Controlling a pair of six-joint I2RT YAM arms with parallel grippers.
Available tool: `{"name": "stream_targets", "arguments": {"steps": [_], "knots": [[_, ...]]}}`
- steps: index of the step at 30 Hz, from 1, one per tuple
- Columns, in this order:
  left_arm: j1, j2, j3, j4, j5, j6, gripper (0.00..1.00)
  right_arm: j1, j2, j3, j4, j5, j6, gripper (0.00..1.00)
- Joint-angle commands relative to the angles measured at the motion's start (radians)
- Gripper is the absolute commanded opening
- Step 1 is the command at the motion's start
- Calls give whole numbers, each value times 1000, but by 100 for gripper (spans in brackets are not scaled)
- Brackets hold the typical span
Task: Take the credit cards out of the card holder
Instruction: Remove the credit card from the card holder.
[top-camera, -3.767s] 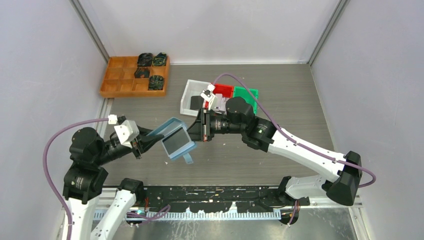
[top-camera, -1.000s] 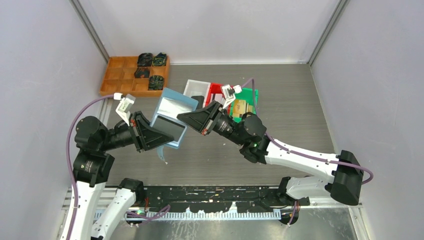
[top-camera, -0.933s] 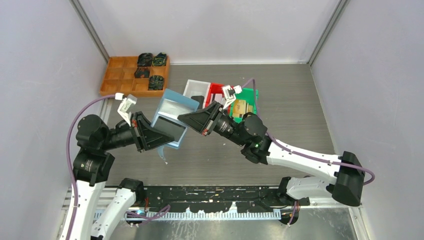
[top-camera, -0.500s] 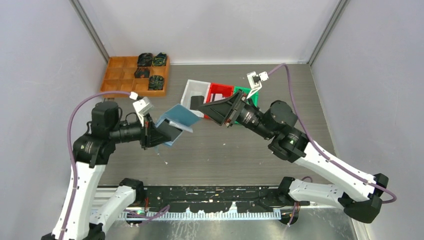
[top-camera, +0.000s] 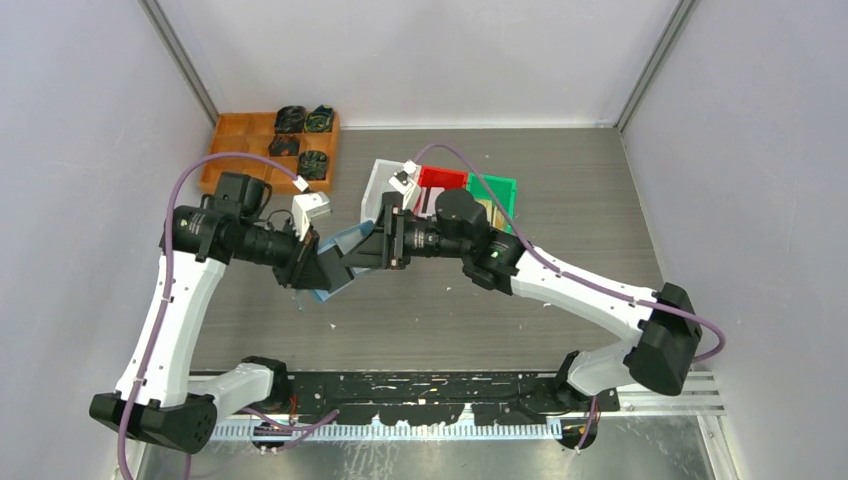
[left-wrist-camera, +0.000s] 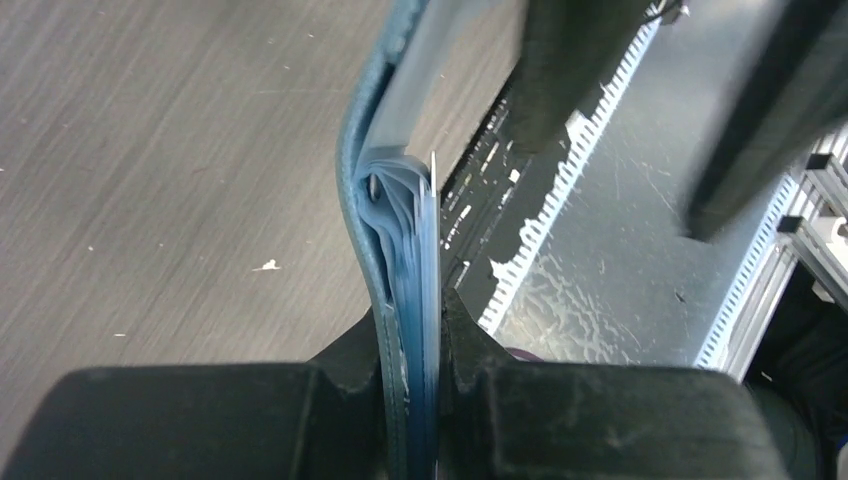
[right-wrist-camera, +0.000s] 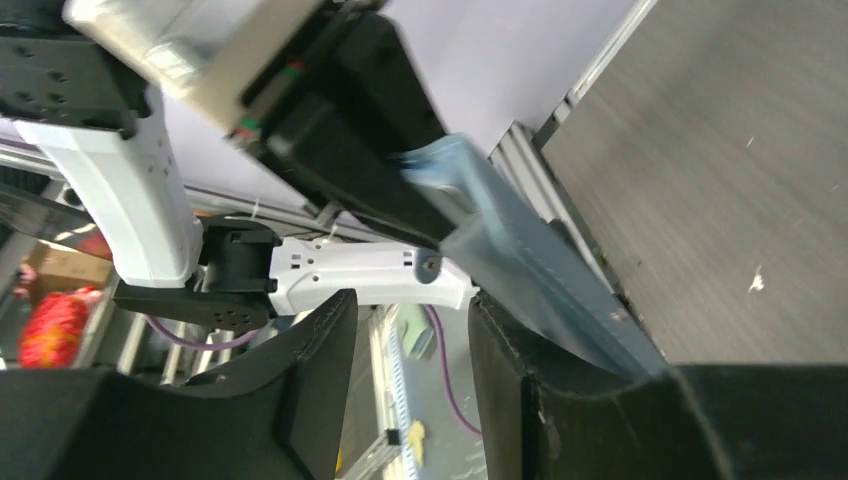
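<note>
Aloft, left tool clamped on card holder; right tool parted, empty, beside its edge

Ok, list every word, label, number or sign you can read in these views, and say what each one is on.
No text can be read in any view.
The card holder, clamped in the left end effector: plain blue, no print visible.
The right end effector: plain black fingers, no marking visible.
</note>
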Motion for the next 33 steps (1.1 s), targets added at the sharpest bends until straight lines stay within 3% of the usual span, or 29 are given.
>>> {"name": "stream_targets", "arguments": {"steps": [1, 9, 18, 29, 33], "knots": [[-1, 7, 65, -153, 78, 97, 0, -30, 10, 10, 171, -153, 114, 50], [-1, 20, 96, -194, 150, 88, 0, -56, -11, -21, 97, -117, 31, 47], [-1, 47, 137, -223, 270, 45, 0, -52, 15, -84, 309, -209, 135, 36], [-2, 63, 114, -170, 258, -60, 3, -19, 48, -96, 378, -219, 152, 33], [-1, 61, 115, -165, 258, -71, 10, -4, 77, -93, 394, -216, 153, 31]]}}
